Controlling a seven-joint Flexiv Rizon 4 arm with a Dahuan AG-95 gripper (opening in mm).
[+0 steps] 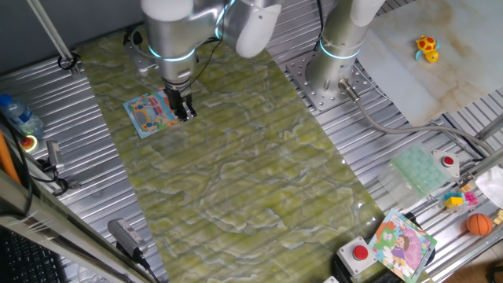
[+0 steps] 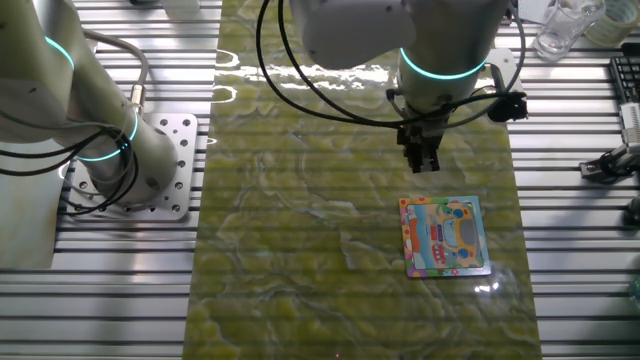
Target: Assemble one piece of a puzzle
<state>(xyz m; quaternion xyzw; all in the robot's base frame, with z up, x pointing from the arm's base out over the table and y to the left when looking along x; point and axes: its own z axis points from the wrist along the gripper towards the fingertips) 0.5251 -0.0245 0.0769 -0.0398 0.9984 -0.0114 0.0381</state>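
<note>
The puzzle (image 1: 152,112) is a small square board with a light-blue border and a colourful cartoon picture. It lies flat on the green mat and also shows in the other fixed view (image 2: 446,236). My gripper (image 1: 185,112) points straight down, just off the puzzle's edge and a little above the mat. In the other fixed view the gripper (image 2: 422,162) hangs just beyond the board's far edge. Its dark fingers stand close together. The tiny piece does not show in either view. I cannot tell if anything is between the fingers.
A second arm's base (image 1: 334,75) stands on the metal table beside the mat (image 1: 251,173). A larger colourful board with a purple figure (image 1: 402,244), red buttons, a green tray (image 1: 419,167) and small toys lie at the right. A bottle (image 1: 20,116) is at the left.
</note>
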